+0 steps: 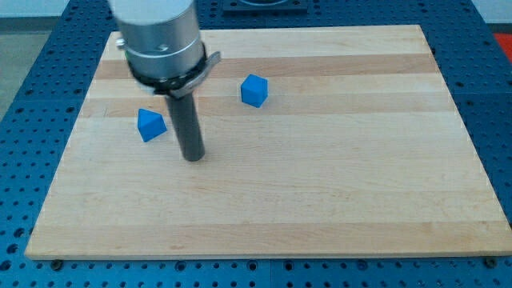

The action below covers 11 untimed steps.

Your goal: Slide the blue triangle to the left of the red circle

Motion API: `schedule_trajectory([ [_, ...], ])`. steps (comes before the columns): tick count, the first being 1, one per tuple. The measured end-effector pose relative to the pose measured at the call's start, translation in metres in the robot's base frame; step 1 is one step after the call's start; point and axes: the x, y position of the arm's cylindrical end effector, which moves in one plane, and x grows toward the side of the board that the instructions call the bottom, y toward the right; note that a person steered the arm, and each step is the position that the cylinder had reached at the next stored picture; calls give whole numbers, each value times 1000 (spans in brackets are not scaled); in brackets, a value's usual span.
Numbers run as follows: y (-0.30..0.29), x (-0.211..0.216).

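While resting on the wooden board (320, 200), my tip (193, 158) at about four o'clock from the blue triangle (150, 125), just beside it, apart. No fingers on this rod, so nothing held or gripped. At about two o'clock from the tip, well apart: a blue cube (254, 90). Red circle nowhere visible.

Lab bench, blue perforated table (480, 48), wooden board (320, 176)

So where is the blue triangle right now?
The blue triangle sits on the board's left side in the camera view, just left of my tip, with the blue cube farther to the right.
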Motion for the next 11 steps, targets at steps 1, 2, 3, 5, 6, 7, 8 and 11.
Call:
schedule_trajectory([
  [1, -50, 2],
  [2, -80, 1],
  [3, -84, -25],
  [5, -91, -69],
  [6, -91, -71],
  [7, -92, -8],
  [8, -77, 35],
  [11, -75, -6],
])
